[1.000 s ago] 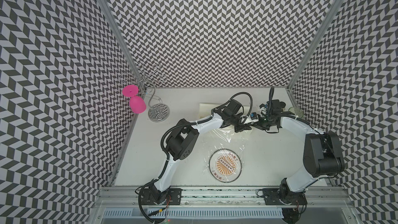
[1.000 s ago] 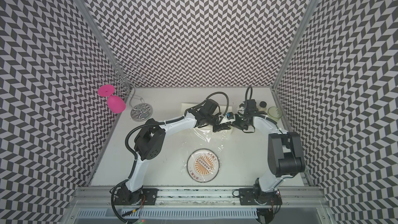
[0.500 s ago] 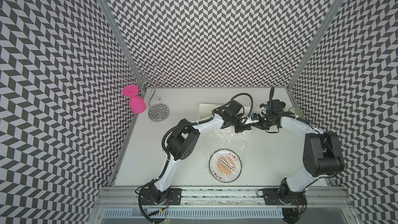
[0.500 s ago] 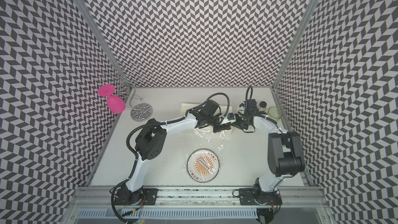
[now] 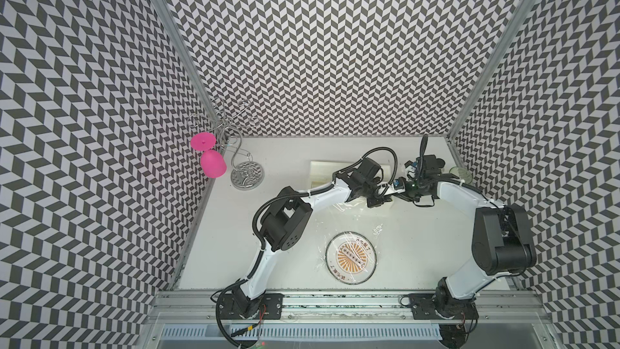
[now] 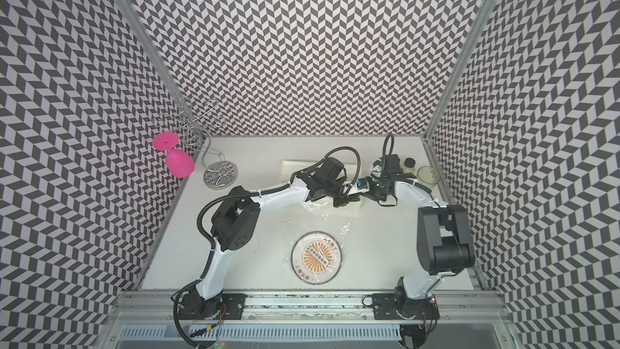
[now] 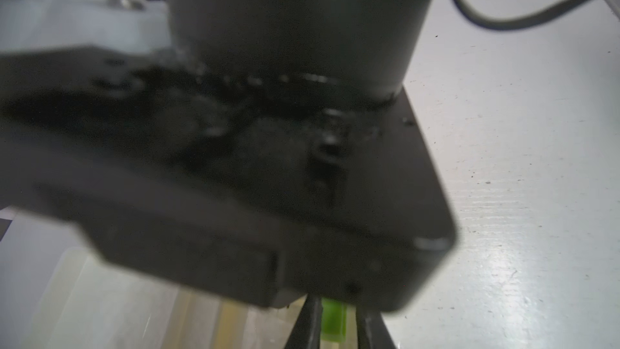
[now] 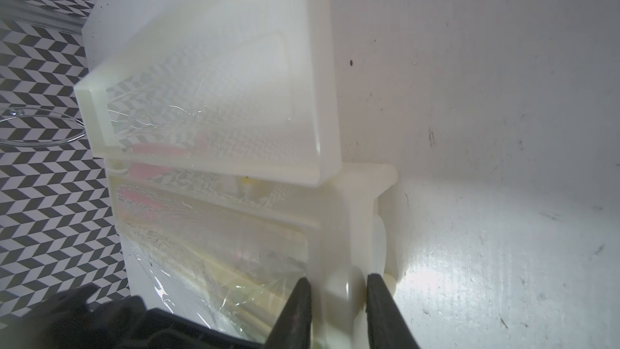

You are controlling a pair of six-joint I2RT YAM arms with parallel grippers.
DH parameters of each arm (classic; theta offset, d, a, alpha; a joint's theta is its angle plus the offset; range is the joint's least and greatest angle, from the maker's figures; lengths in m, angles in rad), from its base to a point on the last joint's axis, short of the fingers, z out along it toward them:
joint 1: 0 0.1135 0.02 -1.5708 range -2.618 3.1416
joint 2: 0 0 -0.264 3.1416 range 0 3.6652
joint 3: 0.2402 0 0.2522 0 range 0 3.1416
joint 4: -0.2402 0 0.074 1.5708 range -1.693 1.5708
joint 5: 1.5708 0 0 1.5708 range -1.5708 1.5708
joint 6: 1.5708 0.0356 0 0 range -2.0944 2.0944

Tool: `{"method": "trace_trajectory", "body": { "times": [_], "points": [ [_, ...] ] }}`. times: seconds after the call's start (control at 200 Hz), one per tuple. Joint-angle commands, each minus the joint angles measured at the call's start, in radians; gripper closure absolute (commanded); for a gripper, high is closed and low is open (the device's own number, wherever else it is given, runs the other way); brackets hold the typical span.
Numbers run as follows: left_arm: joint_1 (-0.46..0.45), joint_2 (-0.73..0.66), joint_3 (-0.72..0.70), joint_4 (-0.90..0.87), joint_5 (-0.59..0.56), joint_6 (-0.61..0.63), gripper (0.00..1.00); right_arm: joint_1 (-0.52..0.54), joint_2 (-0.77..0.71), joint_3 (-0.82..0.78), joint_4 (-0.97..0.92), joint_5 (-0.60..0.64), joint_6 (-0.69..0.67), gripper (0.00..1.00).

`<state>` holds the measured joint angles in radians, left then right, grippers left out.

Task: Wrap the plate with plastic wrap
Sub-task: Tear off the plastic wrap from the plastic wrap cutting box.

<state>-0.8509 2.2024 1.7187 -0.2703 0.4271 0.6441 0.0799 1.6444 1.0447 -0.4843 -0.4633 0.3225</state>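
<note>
1. In the far-left corner of the white tabletop (image 5: 235, 246) stands a chrome wire stand (image 5: 247, 176) with a round patterned base. A pink wine glass (image 5: 212, 162) hangs upside down from it, close to the left wall.
2. Along the far edge, about the middle, lies a long cream dispenser box (image 5: 322, 172). The right wrist view shows its lid (image 8: 208, 72) tilted up and open.
3. The plate (image 5: 351, 256), white with an orange sunburst centre, lies flat near the front edge, a little right of the middle. It is well apart from the box.
4. The plastic wrap (image 8: 214, 280) comes out of the box as glossy, wrinkled film. In both top views it runs forward across the tabletop, and glints cross the plate, so it appears to lie over the plate.
5. The left gripper (image 7: 335, 317) is at the right end of the box. Its fingers (image 7: 308, 323) stand narrowly apart on either side of a green tab (image 7: 332, 322). I cannot tell whether they press on the tab. A blurred dark part of the other arm fills most of this view.
6. The right gripper (image 8: 337, 280) pinches the cream end wall of the box, with one finger on each side, touching it.
7. In the far-right corner stands a translucent cup (image 6: 427, 176), with a small dark-lidded jar (image 6: 409, 162) just beside it.
</note>
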Motion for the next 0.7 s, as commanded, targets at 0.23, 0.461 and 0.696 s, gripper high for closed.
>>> {"method": "trace_trajectory", "body": {
  "times": [0.23,0.461,0.696],
  "points": [
    [-0.015,0.024,0.016,-0.120,-0.100,0.046,0.92,-0.003,0.037,-0.003,-0.025,0.078,-0.014,0.76],
    [0.011,-0.004,0.040,-0.183,-0.107,0.056,0.98,-0.001,0.039,-0.024,-0.042,0.171,-0.024,0.81],
    [0.054,-0.025,0.039,-0.227,-0.105,0.041,1.00,0.010,0.044,-0.035,-0.060,0.294,-0.033,0.85]
  ]
}}
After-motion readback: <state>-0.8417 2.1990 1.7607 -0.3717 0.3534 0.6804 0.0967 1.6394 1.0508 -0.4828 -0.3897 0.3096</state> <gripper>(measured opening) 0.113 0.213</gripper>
